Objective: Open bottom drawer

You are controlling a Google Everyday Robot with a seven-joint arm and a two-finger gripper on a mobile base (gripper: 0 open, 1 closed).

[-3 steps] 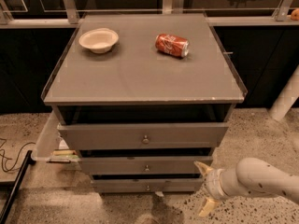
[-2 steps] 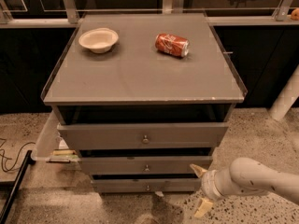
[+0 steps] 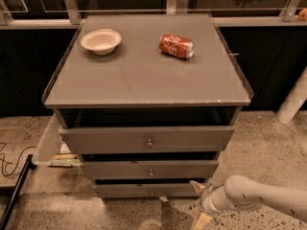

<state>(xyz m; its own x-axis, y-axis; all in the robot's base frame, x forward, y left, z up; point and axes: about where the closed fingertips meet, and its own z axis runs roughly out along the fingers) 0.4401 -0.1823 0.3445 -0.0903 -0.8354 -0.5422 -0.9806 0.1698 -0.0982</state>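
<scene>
The bottom drawer (image 3: pixel 129 190) is the lowest and narrowest grey front of the cabinet, with a small round knob (image 3: pixel 151 192) at its centre. Its front sits set back under the middle drawer (image 3: pixel 120 169) and the top drawer (image 3: pixel 110 140). My gripper (image 3: pixel 198 204) is at the lower right, just right of the bottom drawer's right end and near the floor. It is open, with one fingertip (image 3: pixel 195 185) up by the drawer's corner and the other low. It holds nothing and is apart from the knob.
A white bowl (image 3: pixel 100 40) and a red soda can (image 3: pixel 176 46) lie on the cabinet top (image 3: pixel 144 80). A clear bin (image 3: pixel 48 145) with items stands at the cabinet's left. A cable (image 3: pixel 9 164) and black bar (image 3: pixel 14 193) lie on the floor left. A white post (image 3: pixel 293 102) stands right.
My gripper has moved down and slightly left, closer to the bottom drawer's right end. The drawers, bowl and can have not moved.
</scene>
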